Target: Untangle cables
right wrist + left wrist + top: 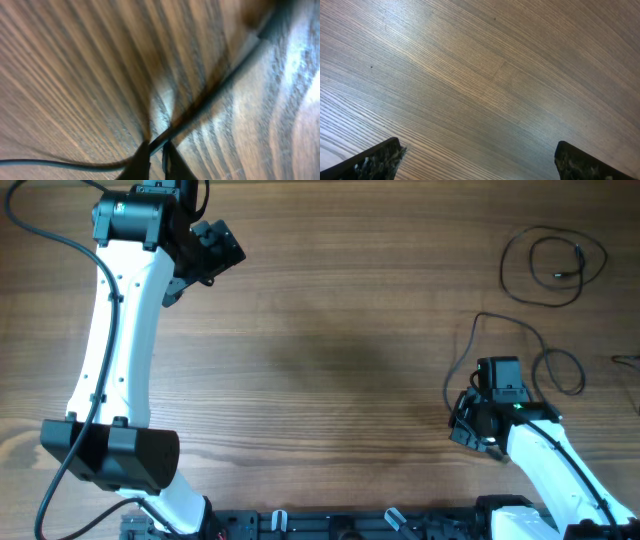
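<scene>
Right gripper (156,148) has its jaws pinched together on a thin black cable (215,92). The cable crosses the wrist view from lower left to upper right and is blurred. Overhead, this gripper sits near right on the table (330,360). The cable runs from it toward the far side, then arcs right into a small loop. The grip point is hidden under the wrist there. Second cable (552,268) is coiled far right, well apart. Left gripper (213,248) is far left, fingers (375,160) wide apart over the table, holding nothing.
</scene>
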Robot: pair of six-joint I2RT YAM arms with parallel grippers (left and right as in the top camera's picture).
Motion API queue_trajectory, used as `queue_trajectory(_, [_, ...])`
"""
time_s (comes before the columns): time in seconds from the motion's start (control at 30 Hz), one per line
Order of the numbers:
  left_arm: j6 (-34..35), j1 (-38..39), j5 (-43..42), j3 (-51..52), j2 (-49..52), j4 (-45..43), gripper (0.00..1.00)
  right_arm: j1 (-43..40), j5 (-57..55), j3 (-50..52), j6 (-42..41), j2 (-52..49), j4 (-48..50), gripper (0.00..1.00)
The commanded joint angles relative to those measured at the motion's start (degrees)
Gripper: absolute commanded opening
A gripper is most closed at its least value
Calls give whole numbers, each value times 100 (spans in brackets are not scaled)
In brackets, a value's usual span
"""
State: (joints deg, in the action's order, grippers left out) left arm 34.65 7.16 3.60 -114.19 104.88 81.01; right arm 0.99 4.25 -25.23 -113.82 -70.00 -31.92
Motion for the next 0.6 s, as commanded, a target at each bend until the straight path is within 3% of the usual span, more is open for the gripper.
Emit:
queue_trajectory(0.0, [52,11,57,-15,-79,7,100,-22,-911,319,374,-179,-63,5])
queue_trajectory(0.23, [52,11,57,-15,-79,7,100,-26,-2363,138,2761,-177,404,4])
queue_trajectory(0.57, [52,11,57,-15,-79,7,100,-614,-3491,-588,4203,-177,529,5])
